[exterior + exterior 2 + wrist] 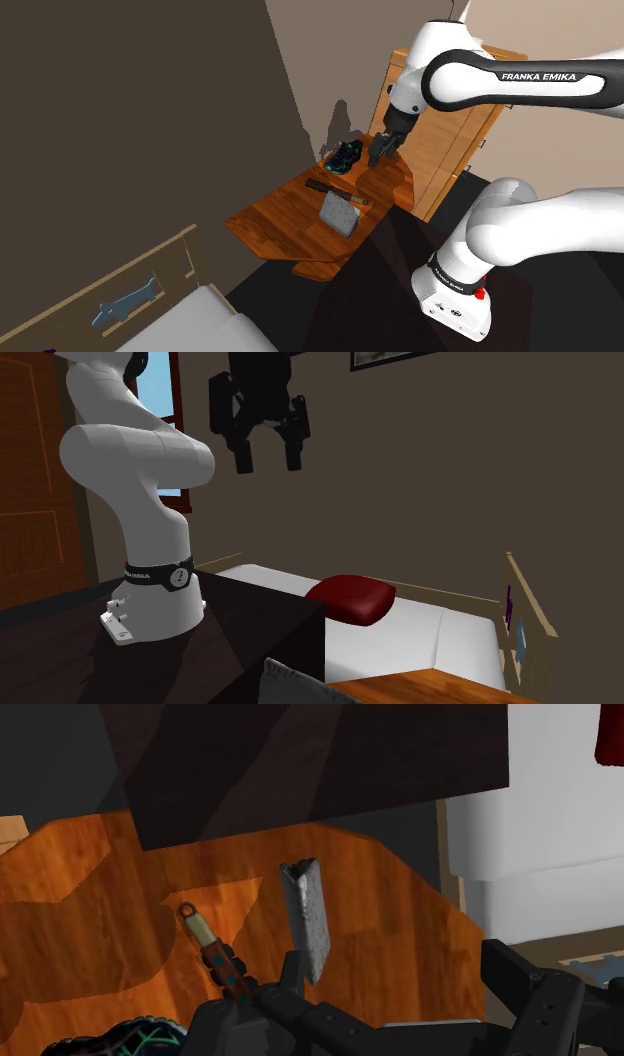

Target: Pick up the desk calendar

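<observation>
Fingers spread wide, nothing held, hanging above the wooden table. Grey desk calendar stands upright on the table near the stand-side edge, well clear of the fingers.

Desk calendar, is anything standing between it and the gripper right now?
Nothing visible does. The open gripper hangs above the table, and the calendar stands alone on it. A slim tool and a shoe lie to one side, apart from the calendar.
</observation>
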Action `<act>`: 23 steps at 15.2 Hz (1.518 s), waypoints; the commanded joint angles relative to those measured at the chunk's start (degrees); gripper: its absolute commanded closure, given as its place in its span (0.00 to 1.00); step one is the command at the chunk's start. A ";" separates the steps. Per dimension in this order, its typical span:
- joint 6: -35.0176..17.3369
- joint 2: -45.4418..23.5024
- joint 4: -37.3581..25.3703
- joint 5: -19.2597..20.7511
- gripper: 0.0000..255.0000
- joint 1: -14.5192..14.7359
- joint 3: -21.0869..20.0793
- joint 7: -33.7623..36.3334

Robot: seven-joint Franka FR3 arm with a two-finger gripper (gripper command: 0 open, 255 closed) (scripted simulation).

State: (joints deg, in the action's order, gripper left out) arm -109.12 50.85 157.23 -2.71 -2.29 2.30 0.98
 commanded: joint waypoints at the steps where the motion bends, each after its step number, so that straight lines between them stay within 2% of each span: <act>1: -4.84 -0.89 3.52 0.38 0.00 -0.33 0.83 -1.20; 8: -23.56 -9.10 13.12 1.32 0.00 -1.26 4.08 -5.69; 11: -33.28 -15.92 15.64 1.22 0.00 -1.07 5.99 -8.12; 14: -43.87 -24.86 16.91 -0.06 0.00 0.30 8.66 -11.39; 16: -51.14 -31.78 16.97 -2.62 0.00 2.91 11.52 -14.71; 17: -54.72 -35.45 16.75 -5.05 0.00 5.34 13.70 -17.17; 20: -58.85 -39.90 16.34 -10.14 0.00 10.20 17.25 -21.20; 22: -61.33 -42.90 15.85 -16.05 0.00 15.38 20.70 -25.51; 23: -62.42 -44.47 15.44 -20.54 0.00 18.89 22.94 -28.76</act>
State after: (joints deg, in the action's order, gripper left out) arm -170.07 8.14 172.96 -18.85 13.27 23.10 -24.68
